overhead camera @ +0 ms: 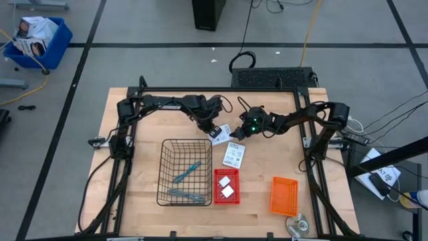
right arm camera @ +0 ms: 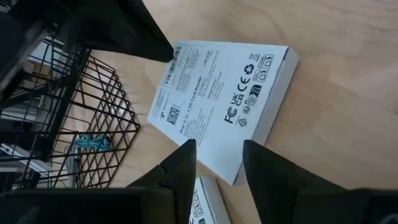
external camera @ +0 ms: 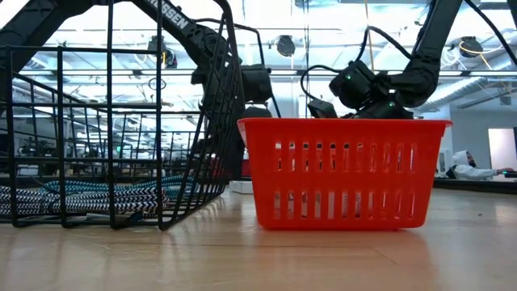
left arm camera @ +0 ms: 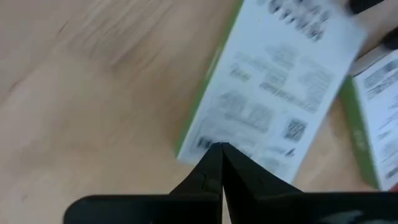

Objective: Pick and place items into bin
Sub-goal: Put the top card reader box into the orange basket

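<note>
Behind the black wire basket and the red bin, toward twelve o'clock on the table, a flat white card with green edge lies with its long axis running roughly from eight to two o'clock. The left gripper, fingers pressed together, rests its tip on the card's eight o'clock end, while the right gripper hangs at the opposite end, its fingers spread over the card's edge. A second card lies just beside it toward six o'clock, long axis near twelve to six.

Wooden table: baskets, cards, disc
</note>
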Controlling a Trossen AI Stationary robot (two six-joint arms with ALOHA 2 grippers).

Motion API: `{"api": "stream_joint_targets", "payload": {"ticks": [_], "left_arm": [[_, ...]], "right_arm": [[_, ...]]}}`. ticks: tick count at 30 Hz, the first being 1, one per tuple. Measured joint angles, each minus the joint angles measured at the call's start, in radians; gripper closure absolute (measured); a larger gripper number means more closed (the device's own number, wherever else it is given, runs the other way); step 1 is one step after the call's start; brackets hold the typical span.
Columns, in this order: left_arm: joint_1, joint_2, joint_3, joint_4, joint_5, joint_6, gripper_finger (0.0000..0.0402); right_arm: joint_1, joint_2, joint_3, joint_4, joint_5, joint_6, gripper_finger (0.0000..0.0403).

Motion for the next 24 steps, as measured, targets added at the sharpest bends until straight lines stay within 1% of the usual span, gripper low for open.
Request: {"api": "stream_joint_targets", "payload": {"ticks": [5, 8, 11, 14, 18, 21, 24], "left_arm": [[-0.002, 0.0, 0.0, 0.043, 0.0, 0.0, 0.0392], [-0.006, 0.0, 0.0, 0.035, -0.061, 0.02, 0.0394], [-0.013, 0.0, 0.0, -0.021, -0.129, 0.068, 0.0398], [-0.017, -0.003, 0.001, -0.089, -0.169, 0.075, 0.0393], [-0.016, -0.011, 0.001, -0.133, -0.178, 0.079, 0.0395], [-0.025, -0.022, 0.001, -0.168, -0.205, 0.078, 0.0398], [-0.04, -0.038, 0.0, -0.221, -0.24, 0.062, 0.0393]], "right_arm": [[0.0, 0.0, 0.0, 0.03, 0.003, -0.02, 0.0278], [0.015, 0.0, 0.0, 0.095, 0.002, -0.064, 0.0278], [0.044, 0.0, 0.0, 0.146, -0.018, -0.098, 0.0278], [0.061, -0.001, 0.0, 0.137, -0.05, -0.104, 0.0278], [0.062, -0.001, 0.0, 0.103, -0.047, -0.108, 0.0278], [0.061, -0.001, 0.0, 0.103, -0.018, -0.12, 0.0278], [0.053, -0.001, 0.0, 0.105, -0.018, -0.122, 0.0278]]}}
